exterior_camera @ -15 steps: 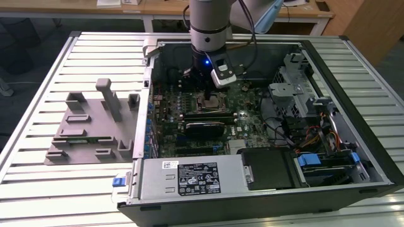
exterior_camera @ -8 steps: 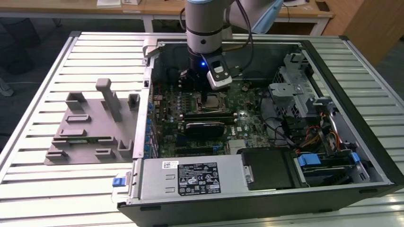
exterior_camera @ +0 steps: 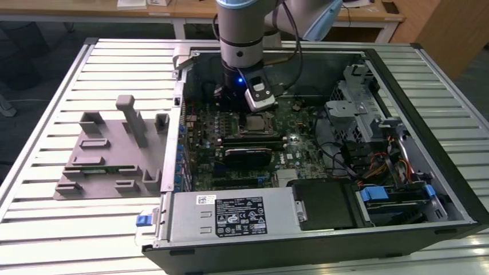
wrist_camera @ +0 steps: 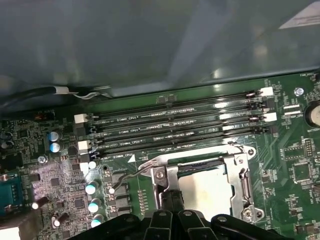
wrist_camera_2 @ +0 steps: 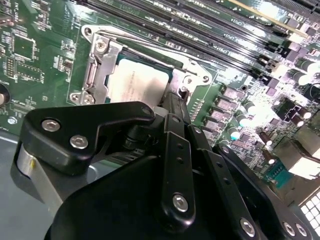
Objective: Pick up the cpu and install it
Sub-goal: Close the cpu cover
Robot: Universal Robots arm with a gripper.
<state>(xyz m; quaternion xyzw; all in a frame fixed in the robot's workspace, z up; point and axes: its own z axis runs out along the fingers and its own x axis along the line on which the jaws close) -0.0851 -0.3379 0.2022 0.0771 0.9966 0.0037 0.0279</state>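
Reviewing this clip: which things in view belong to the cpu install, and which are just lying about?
Part of the job:
cpu, lying in the motherboard's socket
metal socket frame around it
hand, down at the socket's edge

Just lying about:
memory slots
grey fixture on the table
power supply
drive cage

Slatted table [exterior_camera: 46, 229], wooden desks [exterior_camera: 177, 8], possibly carpeted floor [exterior_camera: 54, 51]
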